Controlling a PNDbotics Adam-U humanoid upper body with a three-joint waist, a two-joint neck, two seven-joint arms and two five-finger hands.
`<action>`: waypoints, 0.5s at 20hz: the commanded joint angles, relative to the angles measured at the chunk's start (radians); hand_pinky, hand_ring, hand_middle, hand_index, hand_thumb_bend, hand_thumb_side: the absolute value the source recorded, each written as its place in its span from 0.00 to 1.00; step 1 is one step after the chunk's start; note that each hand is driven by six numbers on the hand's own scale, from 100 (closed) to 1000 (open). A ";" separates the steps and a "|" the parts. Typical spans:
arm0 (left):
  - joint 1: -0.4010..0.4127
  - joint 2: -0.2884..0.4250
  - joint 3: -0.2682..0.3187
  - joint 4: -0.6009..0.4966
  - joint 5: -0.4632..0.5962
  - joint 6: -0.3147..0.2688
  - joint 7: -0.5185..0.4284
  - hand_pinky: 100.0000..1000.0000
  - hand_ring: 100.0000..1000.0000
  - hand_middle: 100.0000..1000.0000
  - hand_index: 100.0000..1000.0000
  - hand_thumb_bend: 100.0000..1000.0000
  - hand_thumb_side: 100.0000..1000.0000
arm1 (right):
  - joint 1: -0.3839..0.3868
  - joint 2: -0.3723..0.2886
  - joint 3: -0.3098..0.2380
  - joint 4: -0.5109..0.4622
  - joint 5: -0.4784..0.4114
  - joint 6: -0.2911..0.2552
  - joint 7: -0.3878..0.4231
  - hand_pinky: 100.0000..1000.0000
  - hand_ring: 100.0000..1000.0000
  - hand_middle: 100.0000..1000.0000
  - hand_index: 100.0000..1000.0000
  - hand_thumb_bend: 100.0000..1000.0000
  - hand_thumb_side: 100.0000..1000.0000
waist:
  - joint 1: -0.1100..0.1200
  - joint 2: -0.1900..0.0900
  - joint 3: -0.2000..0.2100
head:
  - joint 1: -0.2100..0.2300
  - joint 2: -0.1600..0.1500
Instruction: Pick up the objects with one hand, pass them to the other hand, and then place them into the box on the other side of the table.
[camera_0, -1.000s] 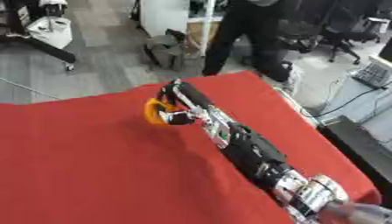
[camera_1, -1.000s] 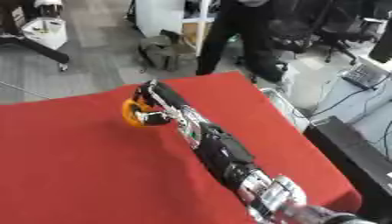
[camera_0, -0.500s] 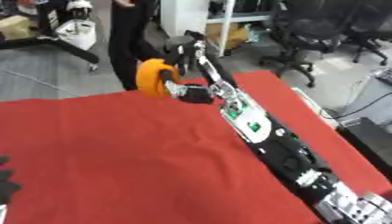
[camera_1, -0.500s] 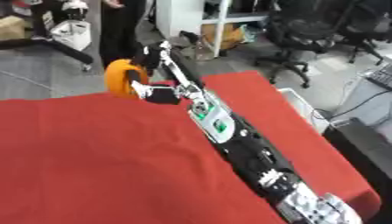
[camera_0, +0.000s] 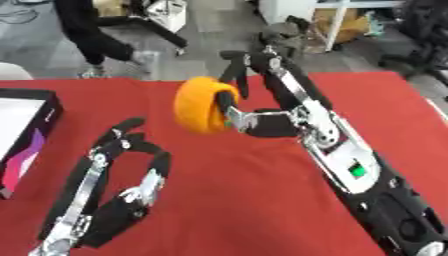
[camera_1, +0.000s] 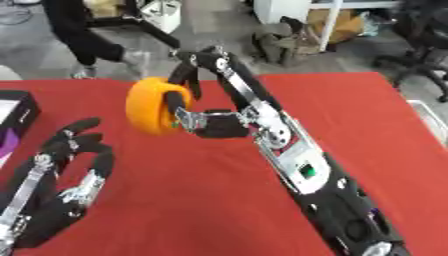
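Holding a round orange ring-shaped object (camera_0: 204, 104) above the red-covered counter (camera_0: 254, 200), the right hand (camera_0: 258, 120) curls round it. Beside it, the left hand (camera_0: 122, 165) waits open, fingers up. A black box (camera_0: 35, 125) sits at the counter's left edge.

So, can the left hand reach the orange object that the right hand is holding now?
Probably yes. The left hand is open just below and to the left of the orange object, which the right hand holds above the red table, with nothing between them.
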 joint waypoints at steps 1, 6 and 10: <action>-0.025 -0.005 -0.010 -0.018 -0.024 -0.011 -0.024 0.98 0.92 0.96 0.67 0.37 0.54 | -0.009 0.016 0.008 -0.030 -0.025 0.008 0.032 0.88 0.47 0.15 0.33 0.00 0.00 | 0.000 -0.010 0.000 | 0.013 0.008; -0.047 -0.019 -0.026 -0.018 -0.040 -0.009 -0.016 0.99 0.94 1.00 0.70 0.42 0.51 | -0.002 0.043 0.027 -0.032 -0.050 0.020 0.068 0.89 0.46 0.15 0.33 0.00 0.00 | -0.005 -0.009 -0.001 | 0.012 0.017; -0.051 -0.027 -0.032 -0.018 -0.049 0.016 0.043 1.00 0.97 1.00 0.72 0.43 0.51 | 0.004 0.057 0.039 -0.035 -0.054 0.021 0.088 0.89 0.46 0.15 0.33 0.00 0.00 | -0.007 -0.007 -0.004 | 0.013 0.020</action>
